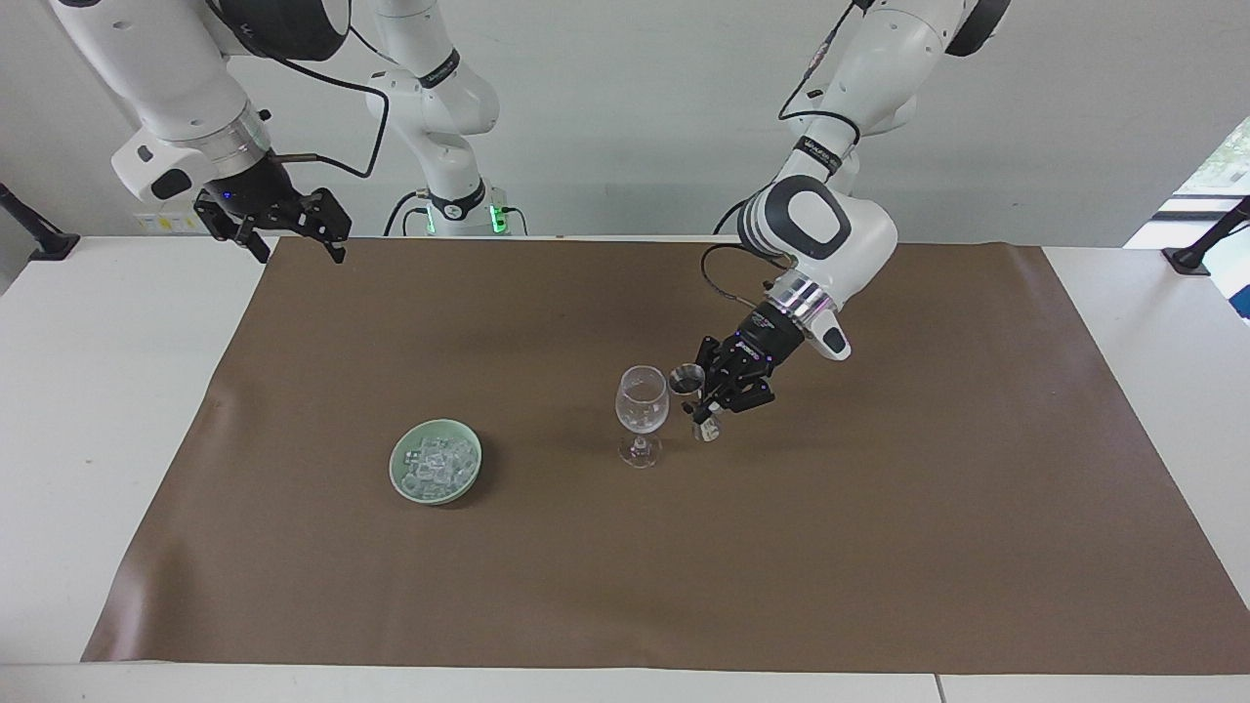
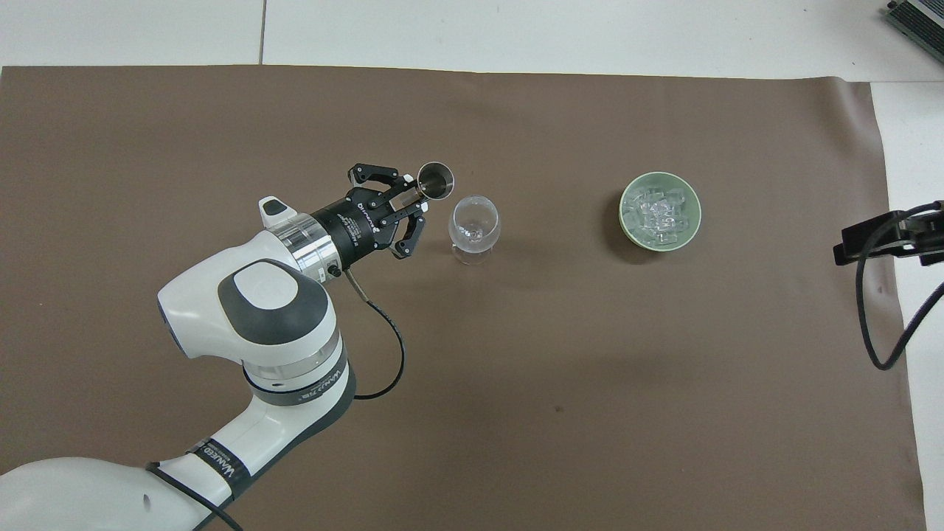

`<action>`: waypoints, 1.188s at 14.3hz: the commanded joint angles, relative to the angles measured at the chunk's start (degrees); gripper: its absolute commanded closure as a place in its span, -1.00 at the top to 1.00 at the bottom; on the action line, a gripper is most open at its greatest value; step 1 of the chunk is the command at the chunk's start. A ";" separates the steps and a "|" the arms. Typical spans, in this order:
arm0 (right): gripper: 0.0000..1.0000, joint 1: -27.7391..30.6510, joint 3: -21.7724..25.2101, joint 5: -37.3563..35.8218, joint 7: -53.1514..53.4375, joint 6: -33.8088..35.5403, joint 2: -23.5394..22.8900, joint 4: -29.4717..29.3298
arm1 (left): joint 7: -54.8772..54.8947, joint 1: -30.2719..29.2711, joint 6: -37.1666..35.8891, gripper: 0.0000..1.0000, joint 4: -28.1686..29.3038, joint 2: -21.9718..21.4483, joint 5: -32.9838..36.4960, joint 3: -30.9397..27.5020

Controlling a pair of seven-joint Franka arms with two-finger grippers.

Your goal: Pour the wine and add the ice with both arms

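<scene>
A clear stemmed glass (image 1: 642, 400) (image 2: 474, 225) stands upright mid-mat. Right beside it, toward the left arm's end, my left gripper (image 1: 705, 402) (image 2: 413, 198) is shut on a small metal jigger (image 1: 687, 378) (image 2: 436, 181), held tipped toward the glass with its rim close to the glass rim. No wine shows; what the jigger holds is hidden. The ice (image 1: 437, 467) (image 2: 658, 214) lies heaped in a pale green bowl (image 1: 395, 471) (image 2: 624, 218) toward the right arm's end. My right gripper (image 1: 301, 256) (image 2: 877, 237) waits open, raised over the mat's edge by its base.
A brown mat (image 1: 879, 547) (image 2: 590, 383) covers most of the white table (image 1: 107, 410). Black clamp stands (image 1: 29, 234) sit at both ends of the table near the robots. A black cable loops under the left wrist.
</scene>
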State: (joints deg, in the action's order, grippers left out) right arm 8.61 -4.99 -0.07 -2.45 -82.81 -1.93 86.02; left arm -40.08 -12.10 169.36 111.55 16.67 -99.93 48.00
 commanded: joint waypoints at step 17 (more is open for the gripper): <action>1.00 0.17 0.15 1.39 -1.15 -0.16 0.70 0.64 | 3.25 2.52 11.42 -1.00 -2.04 1.78 7.73 2.62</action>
State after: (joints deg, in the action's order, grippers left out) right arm 8.61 -4.99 -0.07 -2.45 -82.81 -1.93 86.02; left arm -37.65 -10.70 178.15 111.29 16.96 -92.89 50.53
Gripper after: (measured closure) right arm 0.000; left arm 0.789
